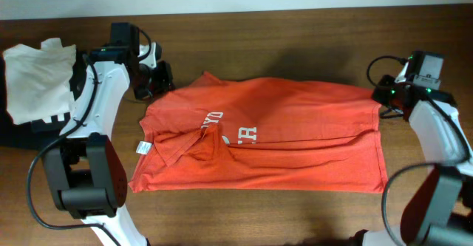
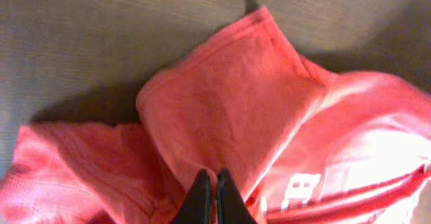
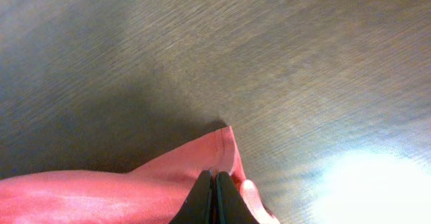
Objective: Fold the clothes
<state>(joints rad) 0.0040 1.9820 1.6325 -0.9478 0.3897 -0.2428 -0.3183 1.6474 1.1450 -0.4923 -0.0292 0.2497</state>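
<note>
The orange-red T-shirt [image 1: 295,135] lies spread across the table, its far edge held up by my grippers, the white lettering [image 1: 247,134] showing. A white tag [image 1: 143,148] shows at its left. My left gripper [image 1: 164,86] is at the shirt's far left edge. In the left wrist view its jaws [image 2: 212,178] are shut on a raised fold of the shirt [image 2: 229,103]. My right gripper [image 1: 382,95] is at the far right corner. In the right wrist view its jaws [image 3: 214,177] are shut on the shirt's hemmed corner [image 3: 219,146].
A plain white garment [image 1: 37,80] lies at the far left on top of a black garment [image 1: 22,131]. The brown wooden table [image 1: 295,46] runs to a pale wall at the back. Both arm bases stand at the front corners.
</note>
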